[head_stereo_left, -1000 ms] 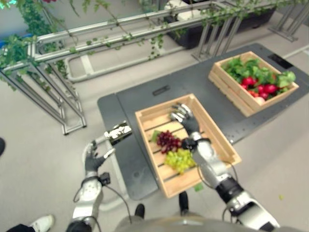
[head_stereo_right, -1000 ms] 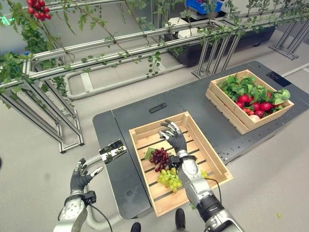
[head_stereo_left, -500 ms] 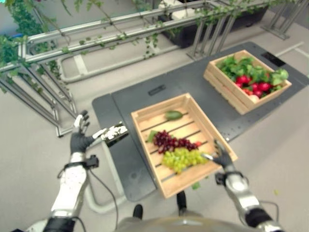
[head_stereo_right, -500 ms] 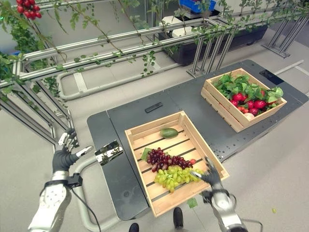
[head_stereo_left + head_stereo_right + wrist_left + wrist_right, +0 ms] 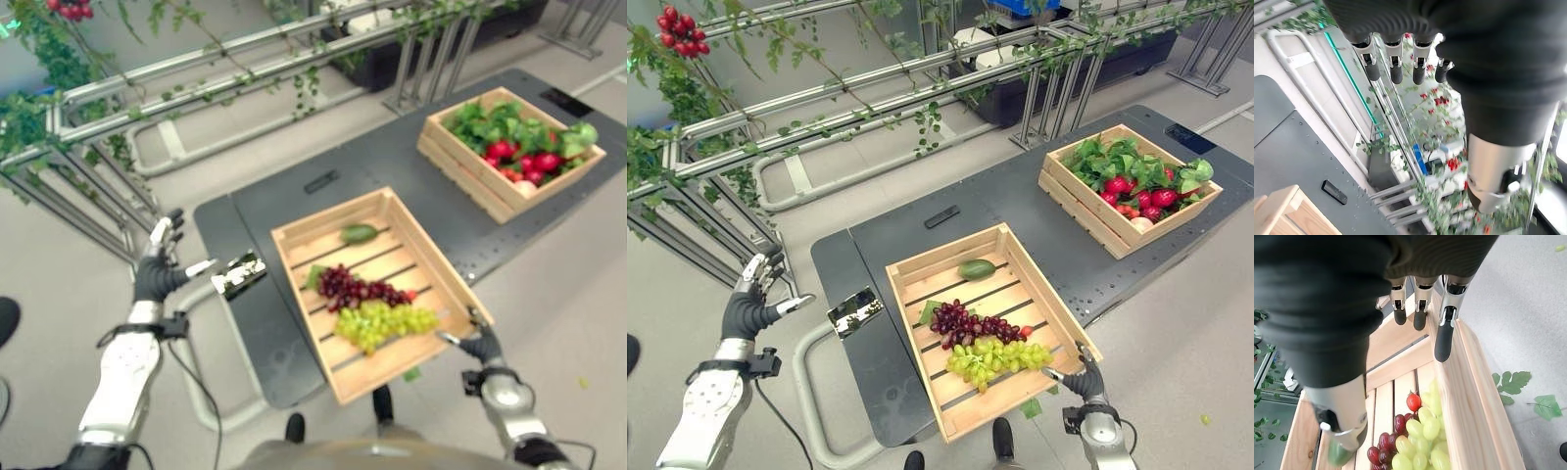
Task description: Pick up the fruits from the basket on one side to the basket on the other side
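The near wooden crate [image 5: 297, 232] holds a green oval fruit [image 5: 359, 233] at its far end, dark purple grapes [image 5: 358, 289], green grapes [image 5: 383, 321] and a small red fruit [image 5: 1413, 402]. A second crate [image 5: 460, 166] at the far right is full of green leaves and red fruits [image 5: 514, 162]. My right hand [image 5: 482, 346] hovers at the near crate's near right corner, open and empty, its fingers [image 5: 1444, 340] straight above the crate's right wall. My left hand [image 5: 157, 275] is raised left of the table, open, holding nothing.
Both crates stand on a dark grey table [image 5: 392, 176] with a small black bar [image 5: 321, 182] on it. A shiny metal piece [image 5: 240, 274] sits at the table's left edge. Metal racks with vines [image 5: 108, 117] run along the back and left. Loose leaves [image 5: 1511, 382] lie on the floor.
My right hand has left the crate's far end, where the green fruit now lies, and drawn back to the near right corner. My left hand has risen.
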You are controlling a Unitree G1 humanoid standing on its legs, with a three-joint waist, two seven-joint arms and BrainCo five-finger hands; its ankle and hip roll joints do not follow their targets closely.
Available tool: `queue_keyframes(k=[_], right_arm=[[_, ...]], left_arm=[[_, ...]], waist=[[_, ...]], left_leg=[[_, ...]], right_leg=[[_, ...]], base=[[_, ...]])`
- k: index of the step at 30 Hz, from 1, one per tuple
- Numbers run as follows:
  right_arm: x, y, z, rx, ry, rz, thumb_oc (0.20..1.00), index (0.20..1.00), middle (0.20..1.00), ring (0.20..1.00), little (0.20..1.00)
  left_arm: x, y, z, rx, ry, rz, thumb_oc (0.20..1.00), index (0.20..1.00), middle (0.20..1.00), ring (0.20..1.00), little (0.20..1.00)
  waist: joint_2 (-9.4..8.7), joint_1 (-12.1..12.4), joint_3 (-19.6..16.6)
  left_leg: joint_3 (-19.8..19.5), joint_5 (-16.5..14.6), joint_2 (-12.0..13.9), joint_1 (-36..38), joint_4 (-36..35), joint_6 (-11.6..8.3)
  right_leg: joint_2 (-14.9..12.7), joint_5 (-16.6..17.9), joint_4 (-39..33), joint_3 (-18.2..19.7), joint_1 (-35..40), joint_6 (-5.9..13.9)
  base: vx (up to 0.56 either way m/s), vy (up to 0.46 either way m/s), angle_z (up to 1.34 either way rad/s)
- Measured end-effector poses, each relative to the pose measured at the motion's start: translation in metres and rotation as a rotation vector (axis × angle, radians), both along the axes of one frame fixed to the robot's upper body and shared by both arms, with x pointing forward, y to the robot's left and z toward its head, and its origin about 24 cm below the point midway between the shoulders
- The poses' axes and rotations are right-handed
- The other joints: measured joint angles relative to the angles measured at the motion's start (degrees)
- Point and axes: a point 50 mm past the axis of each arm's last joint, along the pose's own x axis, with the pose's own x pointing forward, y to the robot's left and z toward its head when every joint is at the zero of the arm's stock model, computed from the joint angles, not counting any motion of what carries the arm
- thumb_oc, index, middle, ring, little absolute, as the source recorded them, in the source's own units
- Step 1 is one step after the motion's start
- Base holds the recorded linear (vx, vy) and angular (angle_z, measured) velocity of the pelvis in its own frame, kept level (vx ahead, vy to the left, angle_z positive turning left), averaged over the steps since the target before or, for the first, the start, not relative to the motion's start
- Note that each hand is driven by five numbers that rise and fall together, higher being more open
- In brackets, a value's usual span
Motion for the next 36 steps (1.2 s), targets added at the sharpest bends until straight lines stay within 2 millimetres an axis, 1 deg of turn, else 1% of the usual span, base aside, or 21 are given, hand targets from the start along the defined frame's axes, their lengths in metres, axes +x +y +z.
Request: queue_keyframes(k=[5,6,7,9,12,15,16,17,18,19,21,22,23,24,25,27,29,32,34,35,36], right_arm=[[0.003,-0.004,-0.002,-0.008,0.009,-0.019,1.0,1.0,1.0,1.0,1.0],[0.003,-0.004,-0.002,-0.01,0.011,-0.02,1.0,1.0,1.0,1.0,1.0],[0.003,-0.004,-0.002,-0.01,0.008,-0.019,1.0,1.0,1.0,1.0,1.0],[0.008,-0.005,-0.001,-0.012,0.005,-0.021,1.0,1.0,1.0,1.0,1.0],[0.01,-0.005,0.0,-0.013,-0.001,-0.018,1.0,1.0,1.0,1.0,1.0],[0.012,-0.008,0.004,-0.025,-0.014,-0.016,1.0,1.0,1.0,1.0,1.0],[0.013,-0.008,0.005,-0.027,-0.017,-0.012,1.0,1.0,1.0,1.0,1.0],[0.014,-0.006,0.01,-0.03,-0.035,0.009,1.0,1.0,1.0,1.0,1.0],[0.012,-0.006,0.01,-0.034,-0.031,0.017,1.0,1.0,1.0,1.0,1.0],[0.011,-0.005,0.017,-0.039,-0.059,0.047,1.0,1.0,1.0,1.0,1.0],[0.002,-0.006,0.023,-0.052,-0.074,0.084,1.0,1.0,1.0,1.0,1.0],[0.003,-0.006,0.026,-0.053,-0.092,0.095,1.0,1.0,1.0,1.0,1.0],[-0.002,-0.004,0.031,-0.054,-0.108,0.117,1.0,1.0,1.0,1.0,1.0],[0.001,-0.003,0.036,-0.055,-0.128,0.13,1.0,1.0,1.0,1.0,1.0],[-0.001,-0.002,0.043,-0.061,-0.154,0.153,1.0,1.0,1.0,1.0,1.0],[-0.002,0.001,0.063,-0.071,-0.223,0.226,1.0,1.0,1.0,1.0,1.0],[0.002,0.004,0.077,-0.082,-0.282,0.282,1.0,1.0,1.0,1.0,1.0],[0.009,0.011,0.097,-0.08,-0.367,0.347,1.0,1.0,1.0,1.0,1.0],[0.014,0.021,0.118,-0.06,-0.46,0.413,1.0,1.0,1.0,1.0,1.0],[0.016,0.03,0.137,-0.046,-0.536,0.471,1.0,1.0,1.0,1.0,1.0],[0.016,0.035,0.146,-0.035,-0.581,0.503,1.0,1.0,1.0,1.0,1.0]], left_arm=[[0.015,-0.006,0.011,0.084,-0.015,-0.049,1.0,1.0,1.0,1.0,1.0],[0.017,-0.006,0.014,0.096,-0.02,-0.053,1.0,1.0,1.0,1.0,1.0],[0.018,-0.006,0.015,0.11,-0.017,-0.056,1.0,1.0,1.0,1.0,1.0],[0.018,-0.006,0.015,0.159,-0.005,-0.072,1.0,1.0,1.0,1.0,1.0],[0.021,-0.005,0.02,0.192,-0.011,-0.08,1.0,1.0,1.0,1.0,1.0],[0.025,-0.007,0.026,0.205,-0.036,-0.082,1.0,1.0,1.0,1.0,1.0],[0.025,-0.007,0.026,0.204,-0.036,-0.082,1.0,1.0,1.0,1.0,1.0],[0.025,-0.007,0.026,0.203,-0.036,-0.081,1.0,1.0,1.0,1.0,1.0],[0.025,-0.006,0.026,0.203,-0.035,-0.08,1.0,1.0,1.0,1.0,1.0],[0.025,-0.007,0.025,0.197,-0.037,-0.079,1.0,1.0,1.0,1.0,1.0],[0.025,-0.007,0.024,0.191,-0.035,-0.074,1.0,1.0,1.0,1.0,1.0],[0.025,-0.006,0.024,0.189,-0.034,-0.071,1.0,1.0,1.0,1.0,1.0],[0.025,-0.006,0.021,0.173,-0.029,-0.058,1.0,1.0,1.0,1.0,1.0],[0.025,-0.006,0.019,0.168,-0.027,-0.056,1.0,1.0,1.0,1.0,1.0],[0.025,-0.008,0.018,0.158,-0.028,-0.054,1.0,1.0,1.0,1.0,1.0],[0.025,-0.01,0.017,0.164,-0.03,-0.052,1.0,1.0,1.0,1.0,1.0],[0.025,-0.011,0.016,0.163,-0.03,-0.052,1.0,1.0,1.0,1.0,1.0],[0.025,-0.012,0.015,0.155,-0.031,-0.051,1.0,1.0,1.0,1.0,1.0],[0.025,-0.012,0.016,0.154,-0.033,-0.051,1.0,1.0,1.0,1.0,1.0],[0.025,-0.012,0.016,0.154,-0.033,-0.05,1.0,1.0,1.0,1.0,1.0],[0.025,-0.011,0.016,0.151,-0.035,-0.047,1.0,1.0,1.0,1.0,1.0]], waist=[[0.16,-0.2,-0.2],[0.66,-0.4,-0.1],[0.29,-0.5,-0.4],[0.8,-1.3,-0.6],[0.98,-1.5,-0.6],[1.65,-1.8,-0.7],[1.81,-1.9,-0.6],[2.19,-2.3,-0.5],[2.35,-2.5,-0.4],[2.83,-3.0,-0.1],[3.46,-3.1,0.2],[3.6,-3.3,0.3],[3.93,-3.9,0.5],[4.04,-4.3,0.5],[4.28,-4.6,0.7],[4.48,-5.3,0.8],[4.42,-6.1,0.8],[4.45,-6.3,0.8],[4.47,-6.2,0.9],[4.52,-6.2,0.9],[4.5,-6.2,0.9]], left_leg=[[0.1,0.0,0.0,0.6,0.0,-0.03],[0.3,0.0,0.0,0.6,0.0,-0.03],[0.3,0.0,0.0,0.6,0.0,-0.05],[0.5,0.0,0.0,0.6,0.0,-0.06],[1.2,-0.1,0.1,0.6,0.0,-0.1],[1.4,-0.1,0.1,0.6,0.0,-0.12],[1.4,-0.1,0.1,0.6,0.0,-0.13],[1.4,-0.1,0.1,0.5,-0.1,-0.12],[1.5,-0.1,0.1,0.5,-0.1,-0.12],[1.6,-0.1,0.1,0.5,-0.1,-0.11],[2.0,-0.2,0.2,0.4,-0.1,-0.17],[2.3,-0.3,0.2,0.5,-0.1,-0.22],[2.7,-0.3,0.4,0.5,-0.1,-0.23],[2.8,-0.3,0.4,0.5,-0.1,-0.23],[3.0,-0.3,0.4,0.4,-0.1,-0.24],[3.2,-0.4,0.6,0.5,-0.1,-0.33],[3.3,-0.5,0.8,0.6,-0.2,-0.4],[3.9,-0.5,0.9,0.6,-0.3,-0.45],[4.0,-0.5,1.0,0.6,-0.3,-0.51],[4.1,-0.5,1.0,0.6,-0.3,-0.51],[4.0,-0.5,1.0,0.6,-0.2,-0.52]], right_leg=[[0.0,-0.1,0.0,0.0,0.6,0.01],[0.0,-0.1,0.0,0.1,0.5,0.01],[0.0,-0.1,0.0,0.1,0.5,0.0],[0.0,-0.1,0.0,0.2,0.5,0.01],[0.1,-0.1,0.0,0.4,0.3,0.0],[0.1,-0.1,0.0,0.7,0.3,0.0],[0.1,-0.1,0.0,0.7,0.3,0.0],[0.1,-0.1,0.0,0.8,0.2,0.0],[0.1,-0.1,0.0,0.8,0.2,0.0],[0.2,-0.1,0.0,0.9,0.2,0.01],[0.3,-0.1,0.0,1.1,-0.1,0.01],[0.5,-0.1,0.0,1.2,-0.1,0.0],[0.5,-0.1,0.0,1.3,-0.2,-0.01],[0.6,-0.1,0.0,1.3,-0.2,-0.01],[0.6,-0.1,0.0,1.4,-0.3,-0.01],[0.8,-0.1,0.0,1.8,-0.4,-0.01],[1.0,-0.2,0.0,2.1,-0.4,0.05],[1.2,-0.2,0.0,2.3,-0.6,0.11],[1.3,-0.2,0.0,2.4,-0.7,0.04],[1.3,-0.2,0.0,2.4,-0.8,0.04],[1.3,-0.2,0.0,2.4,-0.8,0.01]], base=[[0.0,0.0,0.0],[0.0,0.0,0.0],[0.0,0.0,0.0],[0.0,0.0,0.0],[0.01,-0.017,-0.05],[0.0,0.0,0.0],[0.0,0.0,0.0],[0.0,0.0,0.0],[0.0,0.0,0.0],[0.0,-0.004,-0.03],[0.01,-0.002,-0.11],[0.01,-0.005,-0.14],[0.01,-0.009,-0.08],[0.01,-0.009,-0.05],[0.02,-0.015,-0.04],[0.02,-0.013,-0.09],[0.02,-0.005,-0.08],[0.01,-0.001,-0.08],[0.0,0.0,0.0],[0.0,0.0,0.0],[0.0,0.0,0.0]])
